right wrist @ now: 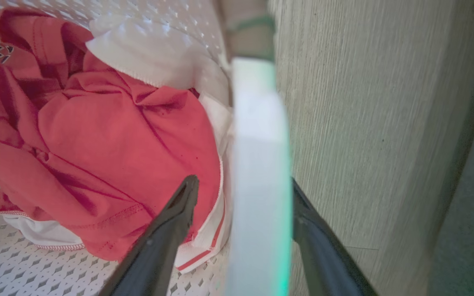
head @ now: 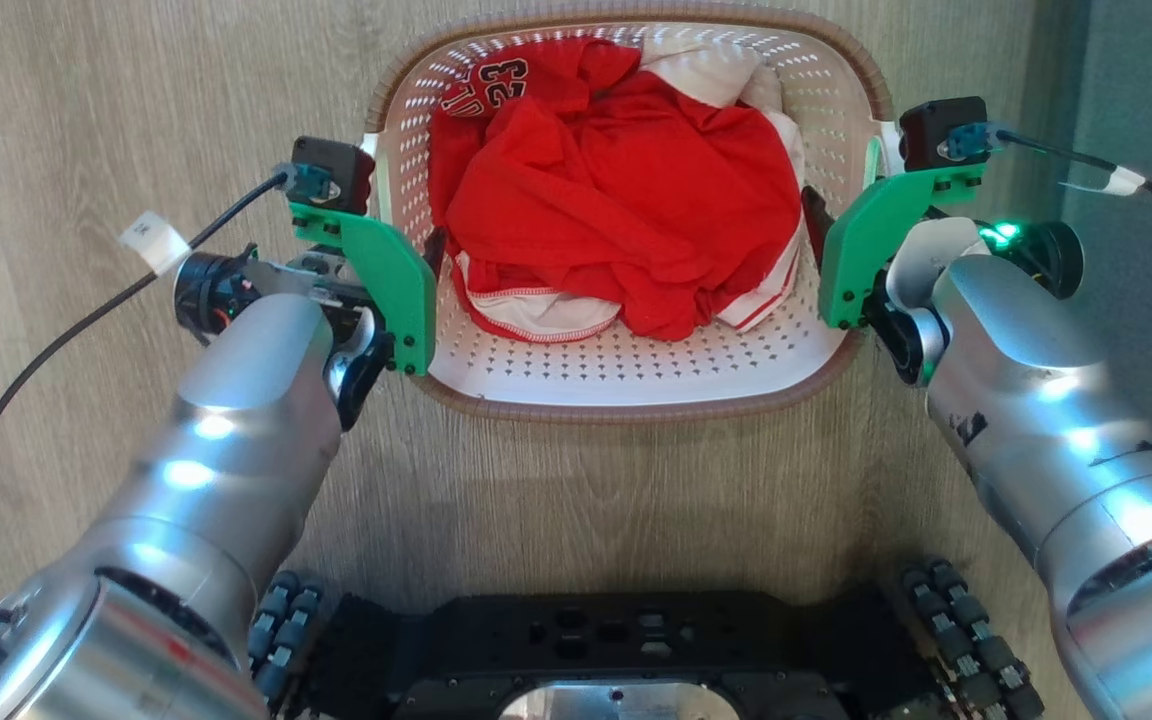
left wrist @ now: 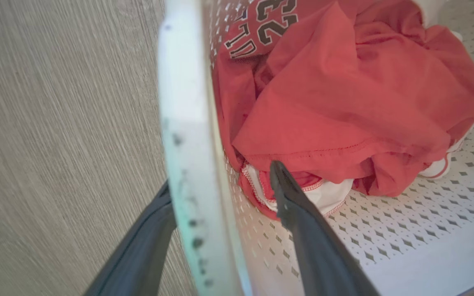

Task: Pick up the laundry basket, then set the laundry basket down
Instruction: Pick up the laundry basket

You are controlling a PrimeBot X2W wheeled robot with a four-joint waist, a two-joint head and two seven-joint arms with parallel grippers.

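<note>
The laundry basket [head: 626, 408] stands on the wood floor ahead of me, white with perforated walls and a brown rim, holding red and white clothes [head: 616, 200]. My left gripper [head: 406, 240] straddles the basket's left handle [left wrist: 183, 123]: the outer finger lies against the handle and the inner finger [left wrist: 303, 222] stands inside the basket, apart from the wall. My right gripper [head: 841, 212] straddles the right handle [right wrist: 259, 144] in the same way, with a gap between the inner finger [right wrist: 167, 230] and the handle. Both are open. The basket rests on the floor and is not raised.
My black wheeled base [head: 616, 650] sits at the bottom of the head view, just behind the basket. A grey panel or wall [head: 1146, 100] runs along the right side. Black cables [head: 56, 350] trail from both wrists.
</note>
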